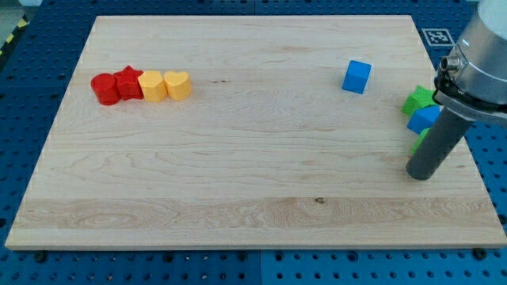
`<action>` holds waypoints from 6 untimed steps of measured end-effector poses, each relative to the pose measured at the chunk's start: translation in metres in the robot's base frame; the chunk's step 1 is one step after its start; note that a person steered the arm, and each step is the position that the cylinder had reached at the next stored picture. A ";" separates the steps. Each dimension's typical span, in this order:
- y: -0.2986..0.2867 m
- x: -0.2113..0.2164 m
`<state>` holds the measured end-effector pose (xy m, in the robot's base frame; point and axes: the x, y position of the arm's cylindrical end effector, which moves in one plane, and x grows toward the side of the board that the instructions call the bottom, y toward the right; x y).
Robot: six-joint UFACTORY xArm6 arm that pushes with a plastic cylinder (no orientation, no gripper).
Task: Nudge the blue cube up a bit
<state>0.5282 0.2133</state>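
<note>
The blue cube (356, 77) sits alone on the wooden board (253, 127), right of centre near the view's top. My tip (421, 174) rests on the board near the right edge, well below and to the right of the cube, not touching it. Right beside the rod lie a green block (417, 100), a second blue block (423, 119) and another green block (420, 142), the last partly hidden by the rod.
At the view's upper left a row of touching blocks: a red cylinder (104, 88), a red star (127, 81), a yellow block (151, 85) and a yellow heart (179, 84). A blue pegboard surrounds the board.
</note>
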 end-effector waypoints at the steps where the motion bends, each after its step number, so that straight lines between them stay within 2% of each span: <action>1: 0.004 -0.017; 3: 0.005 -0.021; 4: -0.052 -0.061; 5: -0.071 -0.133; 6: -0.133 -0.168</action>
